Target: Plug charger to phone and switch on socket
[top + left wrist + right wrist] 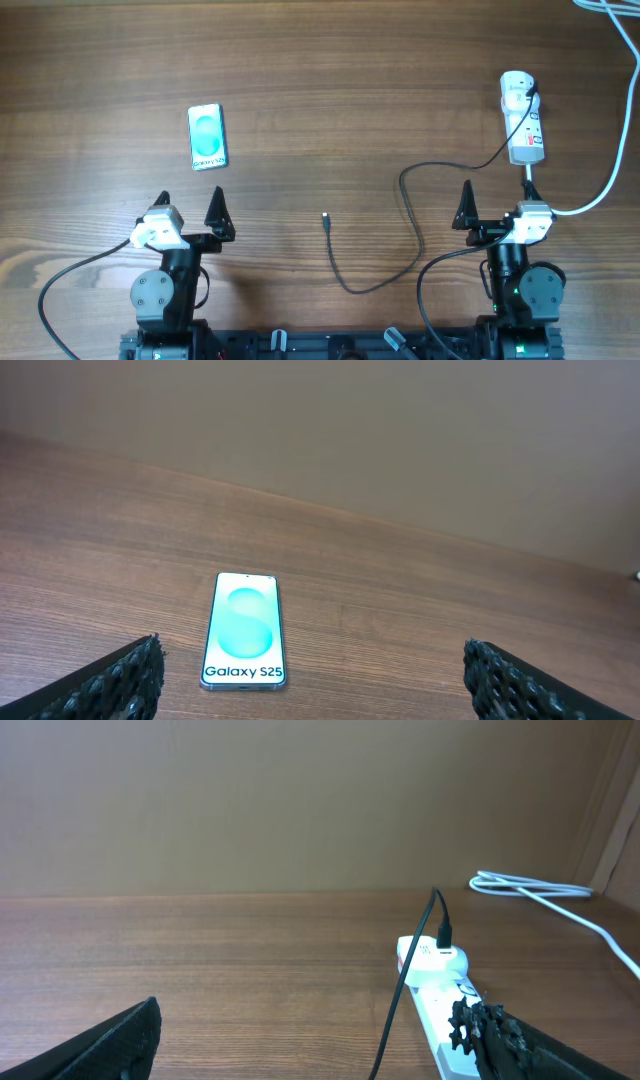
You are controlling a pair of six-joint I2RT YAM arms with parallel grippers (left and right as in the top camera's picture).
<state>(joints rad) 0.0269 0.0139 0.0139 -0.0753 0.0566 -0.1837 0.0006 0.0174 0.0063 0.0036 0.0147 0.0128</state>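
Note:
The phone lies flat on the table at the left, turquoise screen up; in the left wrist view it lies just ahead of my fingers, text end nearest. My left gripper is open and empty, just short of it. The white socket strip lies at the right; it also shows in the right wrist view. The black charger cable runs from an adapter in the strip, loops across the table and ends in a loose plug tip at centre. My right gripper is open and empty, just short of the strip.
A thick white cord runs from the strip's near end along the right edge to the far right corner, where it shows coiled in the right wrist view. Both arm bases stand at the front edge with their black cables.

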